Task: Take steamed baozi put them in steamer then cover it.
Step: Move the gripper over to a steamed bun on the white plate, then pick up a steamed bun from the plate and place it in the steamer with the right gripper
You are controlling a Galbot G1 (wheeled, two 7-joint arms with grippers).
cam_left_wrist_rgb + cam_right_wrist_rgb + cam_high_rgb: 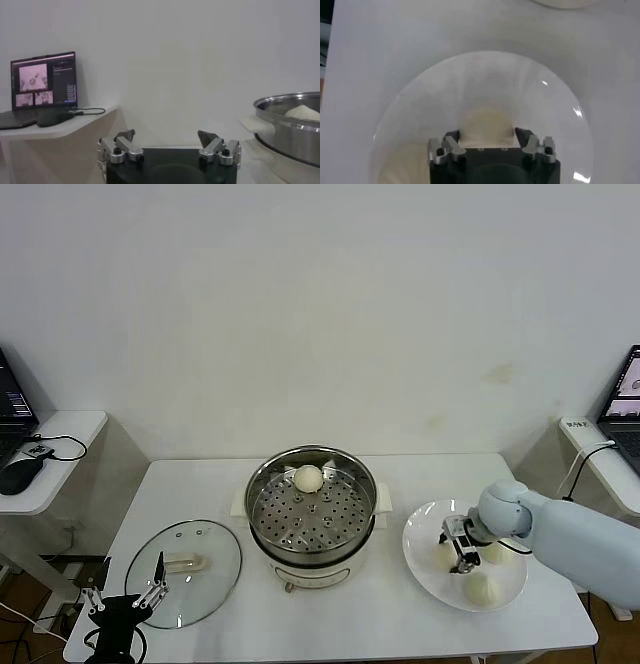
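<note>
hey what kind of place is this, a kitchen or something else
Probably a lab or office test bench, not a kitchen: a shiny steel steamer pot sits on a plain white table against a bare wall, with open laptops on side shelves.

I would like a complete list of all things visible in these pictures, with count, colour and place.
baozi in steamer: one, cream-white, on the perforated tray, far side.
baozi on plate: three, cream-white; one lies between the right pincer's fingers.
steamer: one, shiny steel on white base, table centre.
cover: one, clear glass with cream handle, flat on the table left of the steamer.
plate: one, white, right of the steamer.
table: one, white.
laptops: two, dark, on side shelves left and right.
mouse: one, dark, left shelf.
left pincer: open, beside the cover's near-left rim.
right pincer: over the plate, around a baozi.
</note>
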